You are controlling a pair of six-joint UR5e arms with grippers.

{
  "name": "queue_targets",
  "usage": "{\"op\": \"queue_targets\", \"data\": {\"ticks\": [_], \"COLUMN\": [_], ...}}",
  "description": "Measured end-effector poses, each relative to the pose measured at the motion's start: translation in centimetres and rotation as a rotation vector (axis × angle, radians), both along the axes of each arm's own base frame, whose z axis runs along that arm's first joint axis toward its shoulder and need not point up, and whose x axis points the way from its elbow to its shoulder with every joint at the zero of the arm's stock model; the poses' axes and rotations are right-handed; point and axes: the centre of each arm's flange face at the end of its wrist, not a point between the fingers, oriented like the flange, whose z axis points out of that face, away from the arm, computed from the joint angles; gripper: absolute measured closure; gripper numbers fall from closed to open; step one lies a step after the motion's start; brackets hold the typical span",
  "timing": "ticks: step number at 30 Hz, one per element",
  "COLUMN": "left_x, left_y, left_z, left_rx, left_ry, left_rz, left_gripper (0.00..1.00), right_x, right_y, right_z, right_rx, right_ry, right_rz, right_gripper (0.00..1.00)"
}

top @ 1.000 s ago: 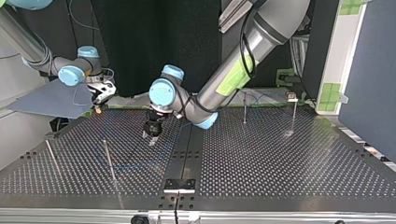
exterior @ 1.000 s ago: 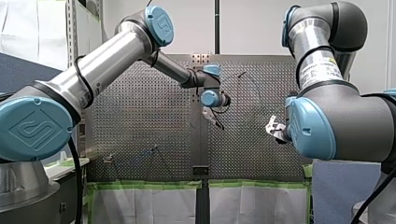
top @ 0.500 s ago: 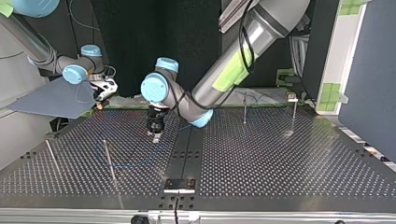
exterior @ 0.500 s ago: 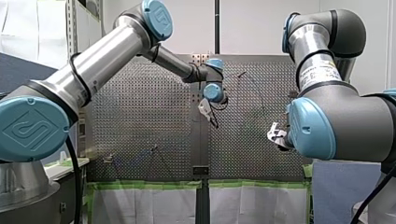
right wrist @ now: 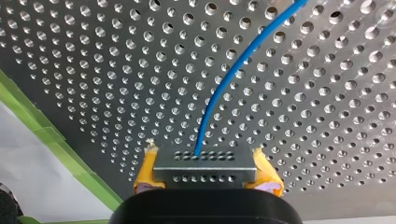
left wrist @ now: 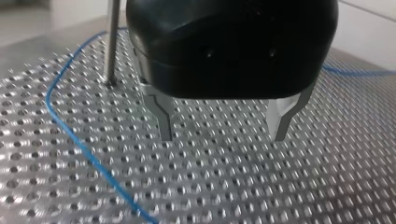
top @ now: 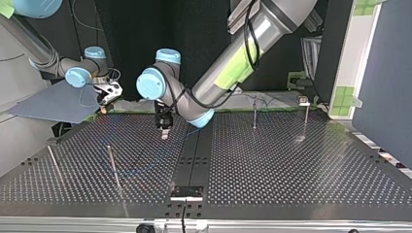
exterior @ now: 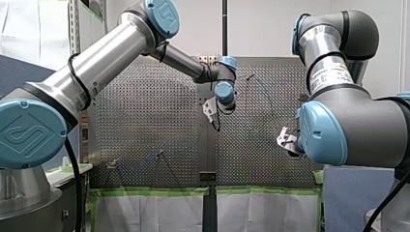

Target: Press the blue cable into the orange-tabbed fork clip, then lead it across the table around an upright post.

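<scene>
A: Blue cable, where is it?
B: At the metal block in my right gripper, between its yellow pads, running out over the perforated table.
A: And my left gripper?
B: Fingers spread just above the table; the cable curves past an upright post beside them.

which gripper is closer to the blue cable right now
Right: my right gripper has the blue cable running in between its yellow pads, while my left gripper hangs open above the table, the cable passing beside one finger, apart from it.
</scene>
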Motion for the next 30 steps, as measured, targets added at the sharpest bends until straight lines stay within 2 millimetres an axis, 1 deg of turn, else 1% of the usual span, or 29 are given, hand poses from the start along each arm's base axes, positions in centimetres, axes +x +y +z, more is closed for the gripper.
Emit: {"op": "queue_targets", "data": {"ticks": [3,6,16,21,23,26,30], "left_x": [0.3,0.8,2.9,4.2,4.7,5.3,6.0], "left_y": [0.6,1.0,0.9,1.5,1.8,2.1,2.6], "left_z": [0.0,0.1,0.8,1.3,1.4,1.6,1.8], "left_rx": [0.031,0.019,-0.129,-0.175,-0.190,-0.205,-0.212], "left_ry": [-0.001,-0.017,-0.078,-0.116,-0.133,-0.151,-0.161], "left_rz": [0.031,0.066,0.038,0.050,0.062,0.073,0.080], "left_gripper": [0.03,0.03,0.03,0.03,0.03,0.03,0.03], "right_x": [0.0,0.0,0.2,0.2,0.2,0.1,-0.1], "right_y": [0.0,0.0,0.1,0.1,0.1,0.2,0.5], "right_z": [-0.1,-0.1,-0.4,-0.5,-0.9,-2.1,-4.4], "right_rx": [-0.002,-0.004,-0.002,-0.003,-0.004,0.002,0.026], "right_ry": [0.001,0.002,0.011,0.014,0.017,0.022,0.027], "right_rz": [0.000,-0.001,-0.014,-0.017,-0.021,-0.024,-0.027], "right_gripper": [1.00,1.00,1.00,1.00,1.00,1.00,1.00]}}
